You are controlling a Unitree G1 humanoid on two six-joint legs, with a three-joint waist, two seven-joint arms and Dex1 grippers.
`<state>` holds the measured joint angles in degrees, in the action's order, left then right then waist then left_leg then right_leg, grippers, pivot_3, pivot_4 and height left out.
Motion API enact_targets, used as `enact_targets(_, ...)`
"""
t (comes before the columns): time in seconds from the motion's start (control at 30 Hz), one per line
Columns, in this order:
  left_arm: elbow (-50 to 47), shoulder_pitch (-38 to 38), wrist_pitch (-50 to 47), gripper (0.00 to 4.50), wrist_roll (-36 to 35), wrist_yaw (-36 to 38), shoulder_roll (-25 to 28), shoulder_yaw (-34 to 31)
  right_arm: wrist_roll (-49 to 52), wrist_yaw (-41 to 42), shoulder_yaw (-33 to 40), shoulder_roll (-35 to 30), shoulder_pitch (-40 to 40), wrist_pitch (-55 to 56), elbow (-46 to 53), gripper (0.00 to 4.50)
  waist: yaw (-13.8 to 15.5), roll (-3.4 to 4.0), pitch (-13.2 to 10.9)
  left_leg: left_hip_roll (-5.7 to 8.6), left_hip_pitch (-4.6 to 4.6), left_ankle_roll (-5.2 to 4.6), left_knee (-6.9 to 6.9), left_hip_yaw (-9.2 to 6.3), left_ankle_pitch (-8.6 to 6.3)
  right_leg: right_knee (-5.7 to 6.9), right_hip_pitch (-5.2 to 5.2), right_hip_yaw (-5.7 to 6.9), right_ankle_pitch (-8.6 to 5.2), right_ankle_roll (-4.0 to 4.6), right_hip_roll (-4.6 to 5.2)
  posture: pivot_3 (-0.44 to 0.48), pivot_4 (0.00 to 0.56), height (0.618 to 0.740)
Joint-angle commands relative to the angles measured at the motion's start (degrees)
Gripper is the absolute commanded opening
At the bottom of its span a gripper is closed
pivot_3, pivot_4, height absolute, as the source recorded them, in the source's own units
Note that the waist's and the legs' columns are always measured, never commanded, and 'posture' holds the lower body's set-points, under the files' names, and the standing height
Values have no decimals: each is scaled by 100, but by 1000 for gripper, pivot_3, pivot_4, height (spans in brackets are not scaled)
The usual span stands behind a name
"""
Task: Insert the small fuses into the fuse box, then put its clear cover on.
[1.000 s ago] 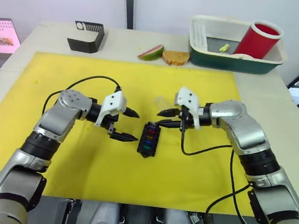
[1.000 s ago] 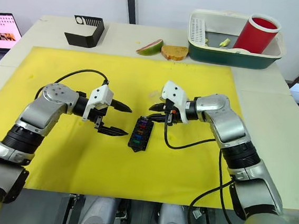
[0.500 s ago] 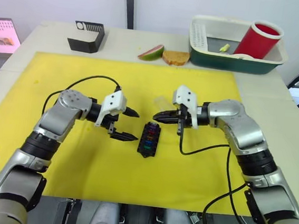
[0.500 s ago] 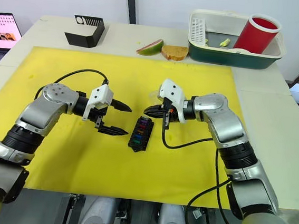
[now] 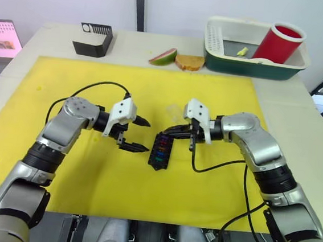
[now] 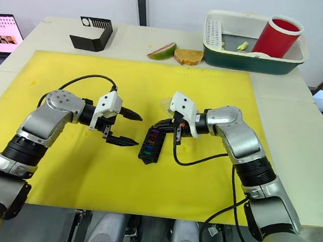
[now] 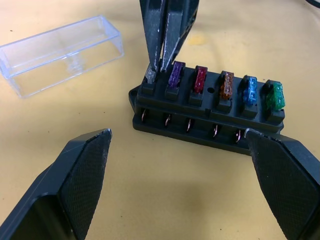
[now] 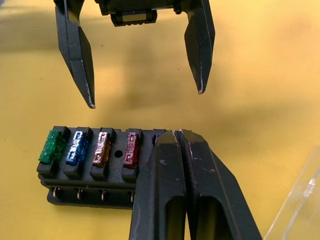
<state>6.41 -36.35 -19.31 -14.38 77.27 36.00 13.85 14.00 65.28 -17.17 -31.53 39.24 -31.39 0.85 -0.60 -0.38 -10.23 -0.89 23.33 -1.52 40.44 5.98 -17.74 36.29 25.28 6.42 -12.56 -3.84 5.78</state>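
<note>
Fuses (image 7: 227,85) are sitting in one row of the box (image 5: 160,150), which is lying near the centre of the head view on the yellow mat (image 5: 87,182). In the left wrist view five are showing colour along that row: purple, red, amber, blue and green. At the row's end slot a sixth, pale piece is showing right at the tips of the right hand (image 7: 159,70). That hand's fingers are pressed together, and they are either pushing this last fuse down or pinching it; I cannot tell which, nor whether it is fully seated.

The cover (image 7: 60,52) is lying on the mat just beside the box, apart from it, in the upper left of the left wrist view, open side up as far as I can tell.

The left hand (image 5: 138,135) is hovering left of the box with its fingers spread wide and nothing between them.

Judging from this, the inserting step looks nearly done: one row seems filled, and only the end fuse is in doubt. Putting the cover on has not begun, so that whole step is left.

Along the top of the head view a black stand (image 5: 93,38), some food pieces (image 5: 178,58) and a tray (image 5: 236,62) holding a red cup (image 5: 279,43) are resting on the tabletop (image 5: 313,147).
</note>
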Motion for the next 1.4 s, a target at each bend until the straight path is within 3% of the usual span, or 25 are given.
enact_targets(0.03,-164,-11,85,4500,-70,1,13,-103,-61,-9,-6,2,-16,136,3,95,1,0,0,0,0,0,0,0,0,0,0,0,0,0,0,0,150,740)
enact_targets(0.63,-178,-15,9,4500,-72,-21,3,-87,-88,3,-218,-23,93,-644,-224,95,2,0,1,0,-1,0,0,-1,0,0,-2,0,0,0,0,0,150,740)
enact_targets(1.1,-256,-7,-78,4500,-184,17,132,-242,647,94,393,-54,465,-1148,417,95,-2,1,0,0,0,0,0,-1,0,0,-1,0,0,0,0,0,150,740)
enact_targets(1.3,-591,113,-374,4500,-494,47,472,-600,854,73,713,-363,538,-1178,725,95,0,1,0,-1,1,-1,0,-2,0,-1,1,0,0,0,0,0,150,740)
enact_targets(1.4,-1003,396,-801,4500,-773,51,936,-998,597,158,798,-847,263,-629,888,95,-1,1,0,-1,2,-2,0,-2,-1,-3,1,0,0,0,2,0,150,740)
